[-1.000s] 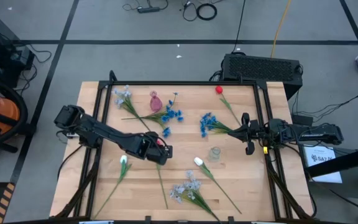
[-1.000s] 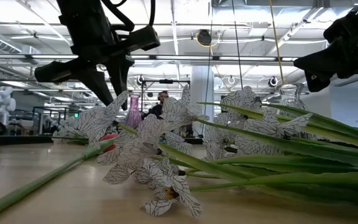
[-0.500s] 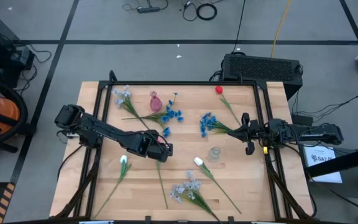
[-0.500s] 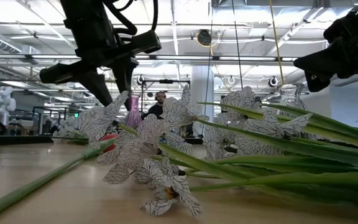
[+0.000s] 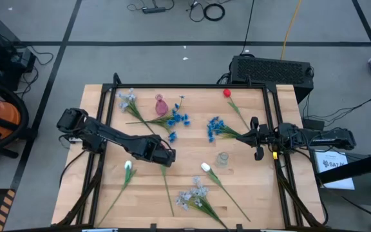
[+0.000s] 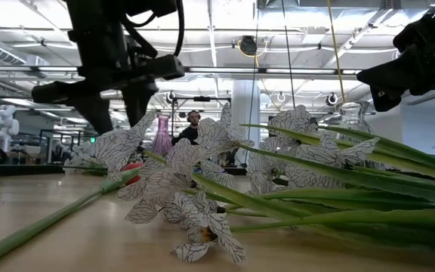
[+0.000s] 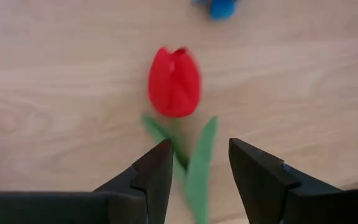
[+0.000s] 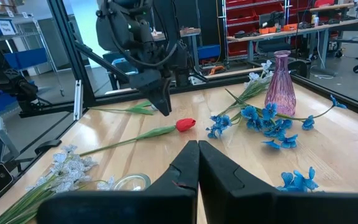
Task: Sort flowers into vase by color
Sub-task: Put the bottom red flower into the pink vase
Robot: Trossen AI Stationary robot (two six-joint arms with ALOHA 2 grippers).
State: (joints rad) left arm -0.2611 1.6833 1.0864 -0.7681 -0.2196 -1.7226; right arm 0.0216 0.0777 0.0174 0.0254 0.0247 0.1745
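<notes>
The left hand (image 7: 194, 171) hangs near the middle of the surface (image 5: 237, 193) with its fingers apart, straddling the green stem of a red tulip (image 7: 174, 82) that lies flat on the wood. The red bud sits just ahead of the fingertips and nothing is clamped; the right wrist view shows the fingers poised above the stem, not touching it.

The stem is thin and lies flat on the wood, so fingers that close too high could miss it, and fingers that come down too low could scrape the surface or push the flower sideways. A leaf beside the stem could be caught in its place and let the flower swing or slip. A long stem held near the bud would also droop and drag.

A blue spray (image 5: 174, 135) lies just beyond the bud, close enough to be nudged. Toward the far edge stands a pink vase (image 5: 161, 104), with another blue spray (image 5: 179, 118) beside it, partly across the way there. A pale lavender spray (image 5: 127, 98) lies near the far left corner, and a second red tulip (image 5: 227, 93) toward the far right.

White tulips (image 5: 128, 165) and another pale spray (image 5: 195, 193) lie toward the near edge, close to a clear glass vase (image 5: 222, 158). The right hand (image 5: 256, 136), fingers together, waits at the right edge by a third blue spray (image 5: 214, 127).
</notes>
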